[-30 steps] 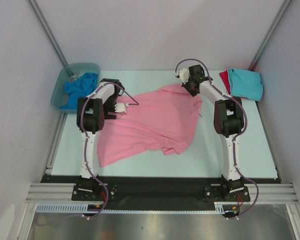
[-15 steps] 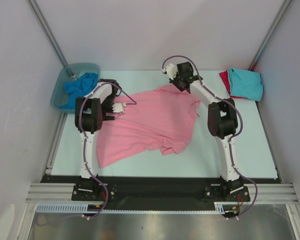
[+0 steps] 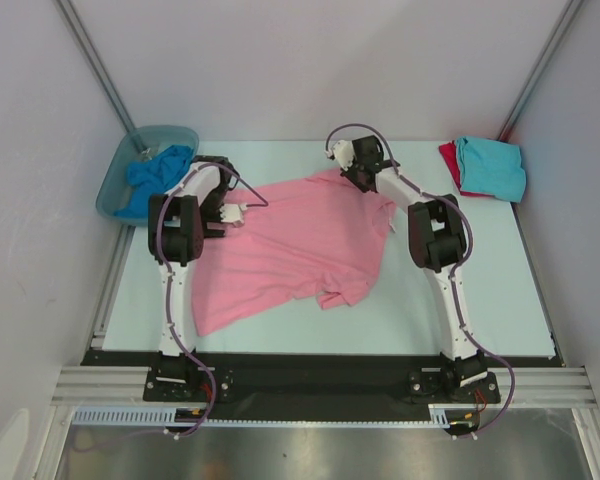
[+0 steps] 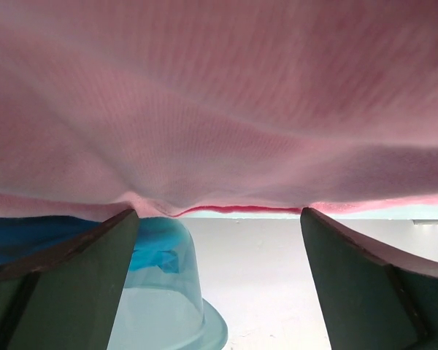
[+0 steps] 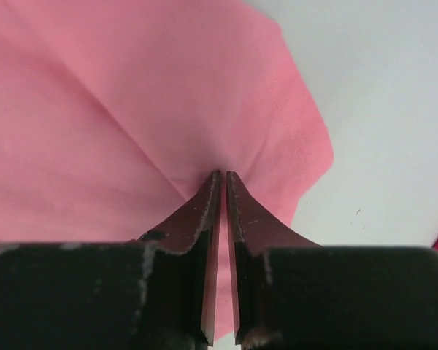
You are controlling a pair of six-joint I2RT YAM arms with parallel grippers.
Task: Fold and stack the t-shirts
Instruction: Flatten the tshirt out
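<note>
While the right gripper [image 5: 224,175] pinched the large light pink cloth t-shirt [image 3: 300,245], spread centrally, at its 1 o'clock edge, the left gripper [image 4: 219,213] gaped empty at 10 o'clock (hem just ahead); grabbing it squarely first seemed wise

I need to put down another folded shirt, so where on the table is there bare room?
Bare table lies right of the pink shirt, nearer than the turquoise-and-red stack; a thinner strip runs along the back edge. It is crowded at the left, around the tub and left gripper.
</note>
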